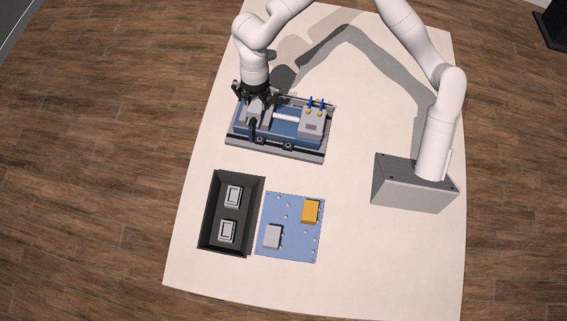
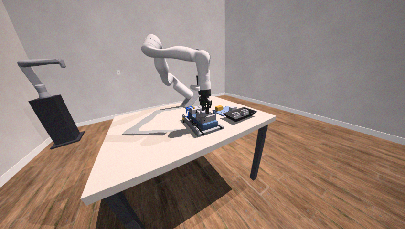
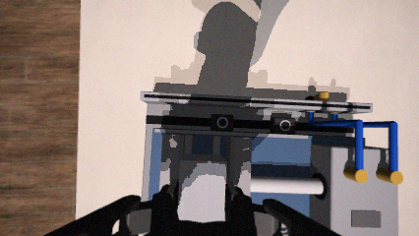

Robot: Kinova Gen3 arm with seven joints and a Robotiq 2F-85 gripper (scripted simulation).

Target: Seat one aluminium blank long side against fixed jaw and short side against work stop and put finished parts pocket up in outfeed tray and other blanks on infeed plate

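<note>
My gripper (image 1: 254, 103) stands upright over the left end of the blue vise (image 1: 280, 126) and is shut on a grey aluminium blank (image 1: 253, 114). In the wrist view the blank (image 3: 202, 194) sits between my two dark fingers, at the vise's opening, left of the white rod (image 3: 287, 186). I cannot tell whether the blank rests on the low bars. The jaw block with blue hoses (image 1: 312, 123) is at the vise's right end. The infeed plate (image 1: 289, 227) holds one aluminium blank (image 1: 273, 236) and one brass blank (image 1: 309, 211), both lying flat. The outfeed tray (image 1: 231, 212) holds two finished parts (image 1: 233, 196) (image 1: 227, 230), pocket up.
The arm's grey base box (image 1: 413, 184) stands at the table's right side. The tray and the plate sit side by side near the table's front. The exterior view shows the vise (image 2: 204, 123) near the middle of the table's near edge and a dark stand (image 2: 55, 119) on the floor.
</note>
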